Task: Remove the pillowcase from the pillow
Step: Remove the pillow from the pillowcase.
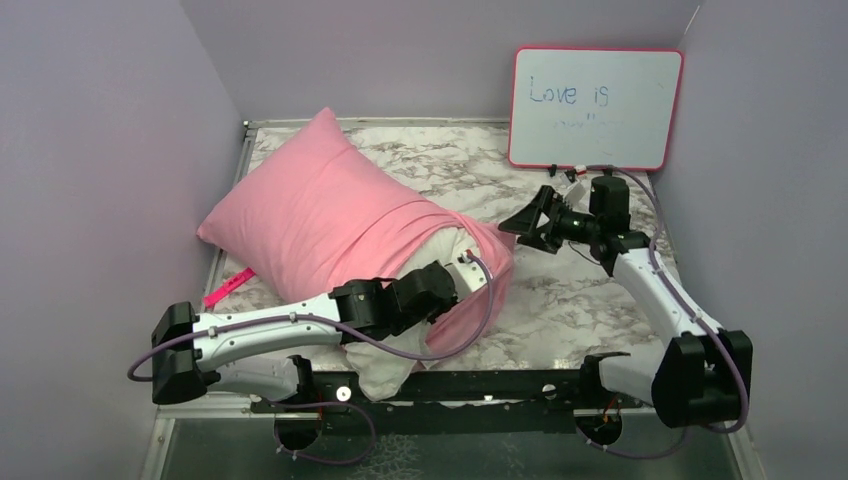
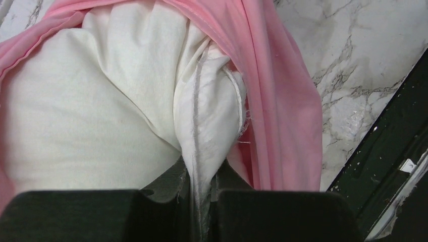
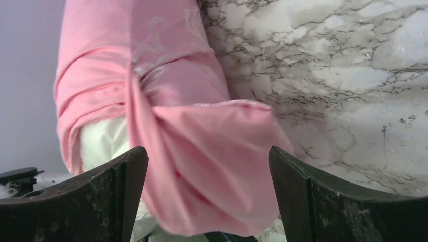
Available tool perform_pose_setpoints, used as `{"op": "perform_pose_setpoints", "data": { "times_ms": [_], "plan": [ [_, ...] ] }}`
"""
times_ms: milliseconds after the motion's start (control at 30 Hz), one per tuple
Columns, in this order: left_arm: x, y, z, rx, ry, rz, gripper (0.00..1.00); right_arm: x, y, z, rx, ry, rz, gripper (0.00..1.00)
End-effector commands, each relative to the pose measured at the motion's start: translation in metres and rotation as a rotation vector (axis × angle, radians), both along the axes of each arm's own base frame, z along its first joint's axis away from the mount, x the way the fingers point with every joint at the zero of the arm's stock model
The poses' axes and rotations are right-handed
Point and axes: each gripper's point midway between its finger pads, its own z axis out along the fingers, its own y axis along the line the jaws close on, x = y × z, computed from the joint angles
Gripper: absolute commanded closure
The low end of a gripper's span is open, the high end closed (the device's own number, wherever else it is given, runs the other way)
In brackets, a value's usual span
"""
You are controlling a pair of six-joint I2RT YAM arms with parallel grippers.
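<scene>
left fingers (image 2: 272,217) clamped on pillow (image 2: 75,126) seam — right fingers (image 3: 323,201) wide apart, facing bunched pillowcase (image 3: 192,131) on marble worktop (image 3: 353,75).

The pillow (image 1: 447,247) is laid on the left half of the table (image 1: 560,290), with its rear part enclosed in the pillowcase (image 1: 320,215) and its near end exposed at the left gripper (image 1: 468,262). The right gripper (image 1: 525,218) is positioned just right of it, before the whiteboard (image 1: 595,108) propped at the back wall.
</scene>
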Motion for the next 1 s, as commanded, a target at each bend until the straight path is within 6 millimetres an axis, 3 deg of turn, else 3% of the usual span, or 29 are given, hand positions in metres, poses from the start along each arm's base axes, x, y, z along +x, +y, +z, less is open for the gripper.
{"op": "perform_pose_setpoints", "data": {
  "times_ms": [0,100,200,267,367,500,600,667,767,900,967],
  "plan": [
    [0.004,-0.008,0.043,-0.198,-0.033,0.033,1.00,0.002,0.001,-0.030,0.018,0.138,-0.005,0.07],
    [0.003,-0.006,0.047,-0.210,-0.036,0.031,1.00,0.003,-0.002,-0.044,0.000,0.157,-0.025,0.11],
    [0.003,-0.004,0.047,-0.211,-0.036,0.032,1.00,0.004,0.004,-0.040,0.041,0.139,0.012,0.42],
    [0.003,-0.003,0.049,-0.214,-0.041,0.039,1.00,0.007,0.009,-0.032,0.073,0.122,0.038,0.71],
    [0.003,-0.002,0.054,-0.237,-0.031,0.047,1.00,0.022,0.001,-0.029,0.023,0.110,-0.028,0.91],
    [-0.002,-0.003,0.063,-0.282,-0.014,0.034,1.00,0.064,-0.043,-0.036,-0.200,0.091,-0.284,0.99],
    [-0.009,-0.002,0.070,-0.308,-0.002,0.007,1.00,0.091,-0.078,-0.038,-0.323,0.076,-0.456,1.00],
    [-0.013,-0.001,0.075,-0.331,0.006,-0.009,1.00,0.101,-0.090,-0.044,-0.365,0.100,-0.502,1.00],
    [-0.016,0.004,0.083,-0.365,0.007,-0.019,1.00,0.109,-0.089,-0.065,-0.384,0.158,-0.486,1.00],
    [-0.018,0.011,0.095,-0.413,-0.002,-0.015,1.00,0.105,-0.079,-0.099,-0.388,0.252,-0.392,0.99],
    [-0.019,0.013,0.098,-0.435,-0.003,-0.016,1.00,0.100,-0.071,-0.103,-0.376,0.258,-0.329,0.96]
  ]
}}
